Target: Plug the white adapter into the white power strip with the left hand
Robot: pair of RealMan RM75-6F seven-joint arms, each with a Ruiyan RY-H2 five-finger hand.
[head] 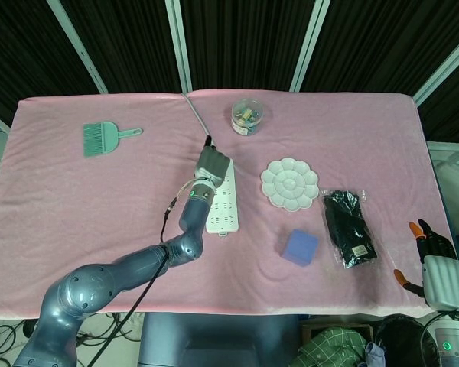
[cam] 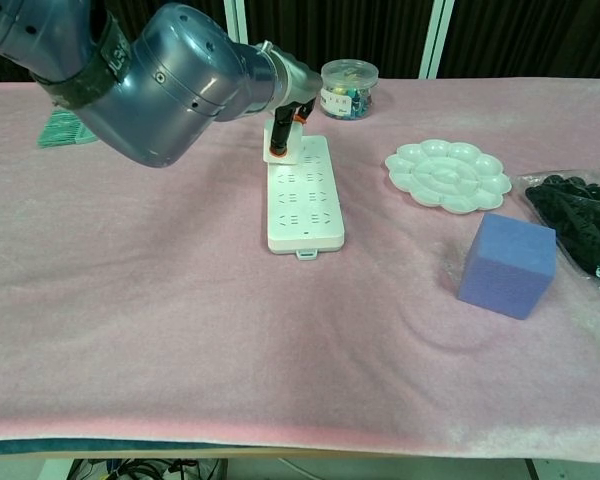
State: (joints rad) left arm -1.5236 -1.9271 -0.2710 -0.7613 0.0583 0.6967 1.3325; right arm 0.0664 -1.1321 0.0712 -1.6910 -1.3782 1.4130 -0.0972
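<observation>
The white power strip [head: 224, 205] [cam: 302, 196] lies lengthwise at mid-table, and its cable [head: 193, 109] runs off to the far edge. My left hand [head: 213, 162] [cam: 288, 112] hangs over the strip's far end and pinches the small white adapter [cam: 278, 143] between dark, orange-tipped fingers. The adapter sits at or just above the far sockets; whether it touches them cannot be told. In the head view the hand hides it. My right hand [head: 434, 262] stays off the table's near right corner, holding nothing, fingers apart.
A green brush [head: 105, 138] [cam: 60, 128] lies far left. A clear jar [head: 247, 116] [cam: 349, 75] stands behind the strip. To the right are a white flower palette [head: 290, 183] [cam: 447, 175], a blue block [head: 299, 247] [cam: 508, 263] and a black bagged item [head: 350, 227] [cam: 580, 225].
</observation>
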